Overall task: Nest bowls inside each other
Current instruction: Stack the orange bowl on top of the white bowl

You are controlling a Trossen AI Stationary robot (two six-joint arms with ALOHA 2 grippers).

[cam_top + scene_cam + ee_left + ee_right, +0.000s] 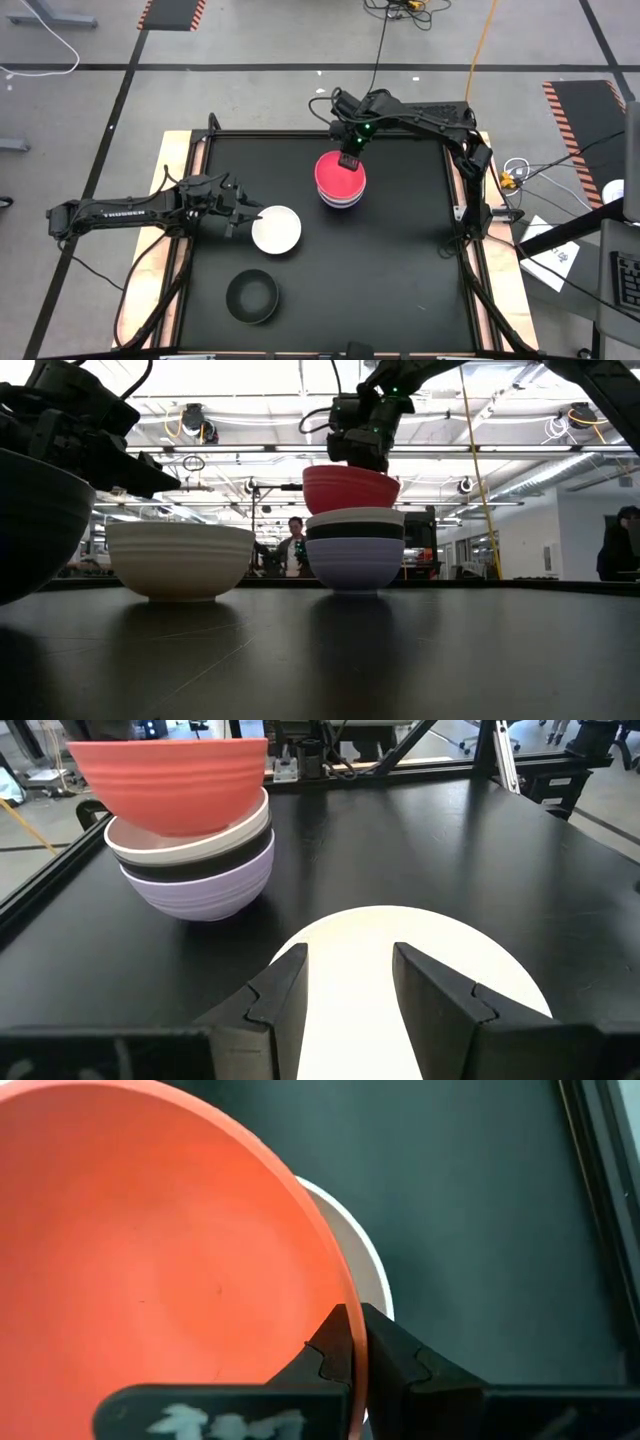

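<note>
Red bowl (339, 172) sits upper centre of the high view, on top of the stack, tilted and not fully seated. Low view shows it raised above the white bowl in the stack (355, 517), with the black bowl in the stack (355, 532) and the lavender bowl (354, 563) under that. Right claw (352, 1342) is pinching the red bowl's rim, one finger inside, one outside, reaching in from the top of the high view.

Step in hand, as I read it: seat the red bowl into the stack. To do it well, level the bowl first, centre it over the white rim, lower straight down, then spread the fingers only once it rests. Releasing while tilted may leave it cocked or tip the stack.

Loose white bowl (276, 229) stands left of centre on the counter (420, 260), well apart from the stack. Left claw (347, 990) is spread, hovering just over the near rim of that bowl, fingers not touching it as far as I can tell. Loose black bowl (252, 297) sits lower left, alone, near the counter's front edge.

Only six bowls show; four are stacked or nearly so, two are still loose. A person (293, 545) stands far behind the counter in the low view.
</note>
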